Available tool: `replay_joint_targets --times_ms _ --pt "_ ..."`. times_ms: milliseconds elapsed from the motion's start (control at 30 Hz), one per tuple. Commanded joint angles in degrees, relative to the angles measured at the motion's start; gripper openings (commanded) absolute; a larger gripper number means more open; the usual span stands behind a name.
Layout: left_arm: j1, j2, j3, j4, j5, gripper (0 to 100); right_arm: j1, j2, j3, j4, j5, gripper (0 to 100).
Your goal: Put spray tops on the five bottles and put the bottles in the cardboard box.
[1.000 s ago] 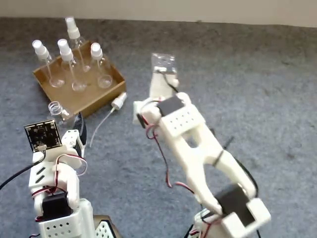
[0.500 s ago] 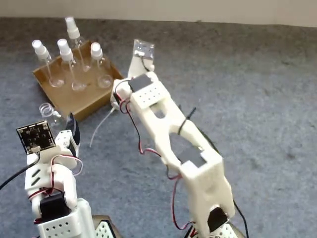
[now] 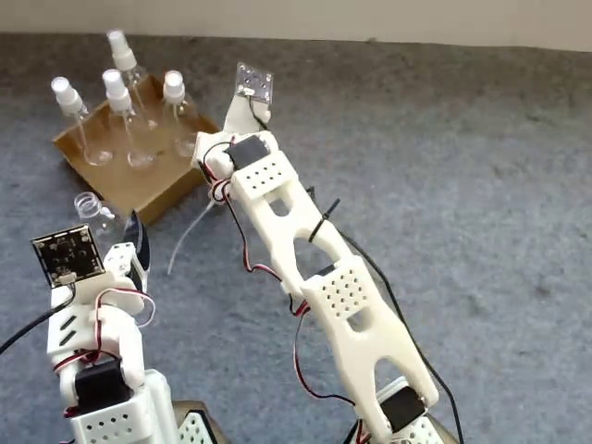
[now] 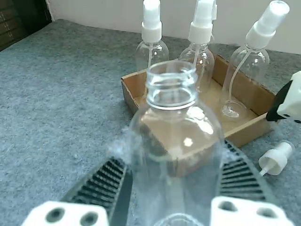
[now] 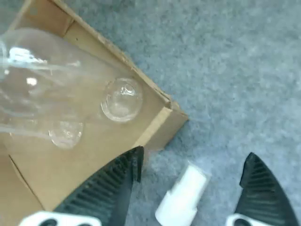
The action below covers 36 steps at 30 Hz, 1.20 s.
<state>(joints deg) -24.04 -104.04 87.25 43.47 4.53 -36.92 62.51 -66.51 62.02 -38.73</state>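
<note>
High view: fixed, overhead. Left wrist view: low, level, box point(image 4: 244, 129) ahead of left gripper point(image 4: 173, 160). Right wrist view: close, straight down. All share the box.

1. The left arm point(image 3: 102, 351) and the right arm point(image 3: 305, 268) are seen built from white plastic shells, some panels pierced by rows of small round holes point(image 3: 344, 291).
2. Black servo blocks point(image 3: 242, 150) are set into the joints. Red and black wires point(image 3: 246, 254) are looped alongside, and a black tie point(image 3: 321, 220) is cinched round the right arm.
3. A black circuit board point(image 3: 67, 254) is mounted at the left wrist, a silvery board point(image 3: 253, 82) at the right.
4. The left gripper point(image 4: 174, 157) is fitted with black ribbed fingers point(image 4: 101, 181) on white bases, as is the right gripper point(image 5: 194, 156).
</note>
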Motion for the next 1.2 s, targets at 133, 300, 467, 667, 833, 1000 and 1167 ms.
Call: replay_joint_targets --times_ms 133,300,467,667,833,1000,1167 --pt "-0.7 -0.8 -0.3 -1.8 0.8 13 -0.4 5.8 -8.7 0.4 -0.4 31.8" --pt "-0.7 -0.8 -0.3 -1.8 0.8 13 -0.6 6.4 -8.8 7.5 -0.6 31.6" --pt "-0.7 -0.8 -0.3 -1.8 0.8 13 0.6 6.3 -8.9 16.3 -0.3 22.4" --pt "-0.7 -0.8 -0.2 -1.8 0.8 13 5.0 6.1 -8.9 17.9 -0.2 9.7" --pt "-0.6 -0.8 -0.2 -1.8 0.8 13 6.8 6.6 -15.5 26.0 0.5 2.7" --pt "-0.6 -0.8 -0.2 -1.8 0.8 13 6.9 6.6 -23.5 33.2 13.5 2.7" --pt "-0.6 -0.8 -0.2 -1.8 0.8 13 6.9 6.6 -29.0 38.9 21.8 2.8"
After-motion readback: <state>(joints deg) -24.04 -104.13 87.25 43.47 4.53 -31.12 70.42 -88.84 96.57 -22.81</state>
